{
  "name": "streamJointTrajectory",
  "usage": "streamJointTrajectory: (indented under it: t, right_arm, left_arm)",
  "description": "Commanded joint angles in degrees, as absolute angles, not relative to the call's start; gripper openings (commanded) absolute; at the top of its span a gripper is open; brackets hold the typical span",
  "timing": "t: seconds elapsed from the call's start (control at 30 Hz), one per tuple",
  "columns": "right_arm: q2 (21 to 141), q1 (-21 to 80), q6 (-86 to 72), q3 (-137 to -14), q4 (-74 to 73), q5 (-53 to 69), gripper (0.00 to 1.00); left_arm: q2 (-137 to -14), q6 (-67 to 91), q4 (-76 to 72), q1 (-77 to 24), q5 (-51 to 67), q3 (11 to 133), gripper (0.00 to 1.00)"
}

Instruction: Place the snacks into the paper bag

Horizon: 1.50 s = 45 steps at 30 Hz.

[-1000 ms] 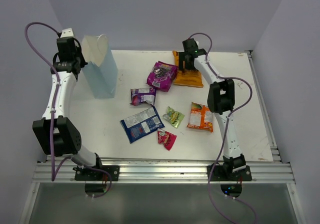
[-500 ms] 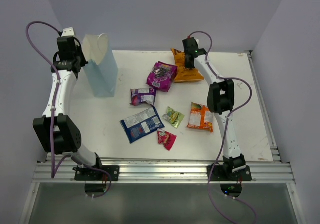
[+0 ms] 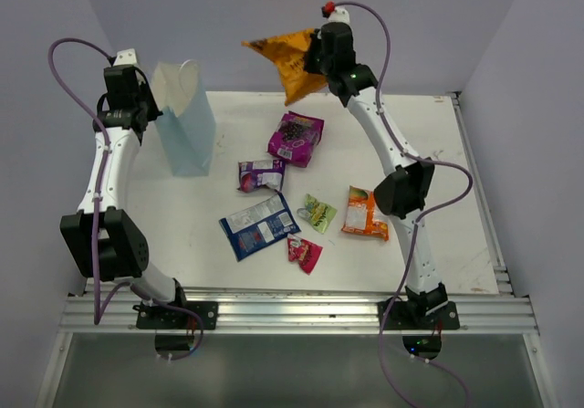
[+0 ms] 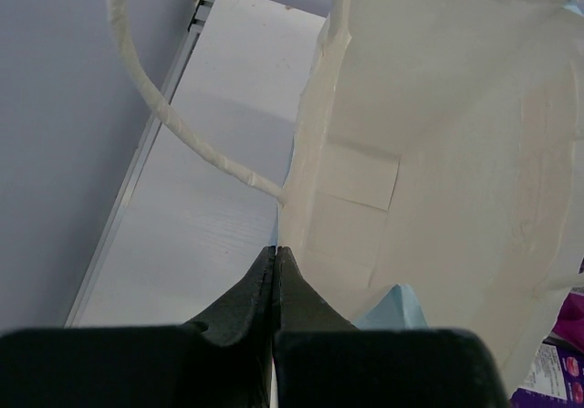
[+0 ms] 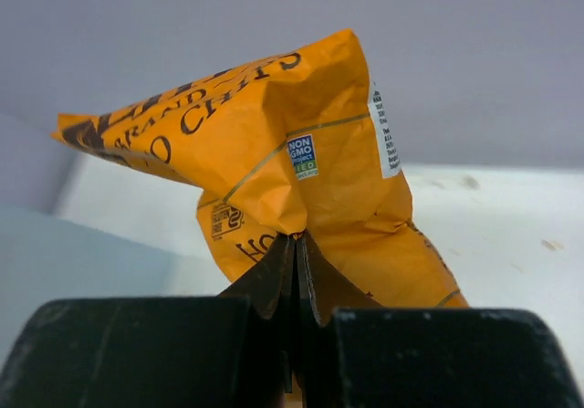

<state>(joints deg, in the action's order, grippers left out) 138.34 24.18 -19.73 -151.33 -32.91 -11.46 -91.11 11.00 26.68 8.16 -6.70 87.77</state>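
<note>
My right gripper (image 3: 317, 58) (image 5: 299, 236) is shut on a pinched fold of the large orange snack packet (image 3: 285, 55) (image 5: 274, 157), which hangs in the air above the table's far edge. The pale blue paper bag (image 3: 187, 125) (image 4: 429, 152) stands upright and open at the far left. At its left rim my left gripper (image 3: 149, 113) (image 4: 276, 249) is shut on the bag's edge. On the table lie a magenta packet (image 3: 295, 138), a small purple one (image 3: 260, 174), a blue-and-white one (image 3: 260, 224), a green-yellow one (image 3: 318, 212), an orange-and-white one (image 3: 364, 213) and a small red one (image 3: 304, 252).
The bag's white twisted handle (image 4: 173, 125) loops out to the left of the rim. Walls close in behind and on both sides of the white table (image 3: 429, 152). A metal rail (image 3: 292, 312) runs along the near edge by the arm bases.
My right gripper closed on the orange packet and lifted it off the table, up and to the left. The left arm and the bag have stayed put.
</note>
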Motion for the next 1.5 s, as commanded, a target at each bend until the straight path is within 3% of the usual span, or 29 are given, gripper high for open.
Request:
streamJointTrajectory:
  t: [0.0, 0.13, 0.37, 1.47]
  right_arm:
    - [130.1, 27.9, -30.0, -155.1, -13.6, -2.0, 0.0]
    - [130.3, 30.6, -37.2, -153.6, 1.3, -1.6, 0.0]
    - [134.0, 33.9, -46.1, -155.6, 13.9, -5.4, 0.0]
    - [140.8, 42.5, -57.7, -154.0, 20.1, 5.4, 0.0]
  left_arm:
    - [-90.3, 12.0, 26.7, 8.5, -3.9, 88.9, 0.0]
    - [-88.9, 12.3, 26.8, 8.4, -2.3, 88.1, 0.0]
    - [-87.4, 12.6, 27.2, 8.0, -0.5, 87.6, 0.0]
    - [-82.9, 10.4, 25.8, 2.6, 11.1, 82.8, 0.0]
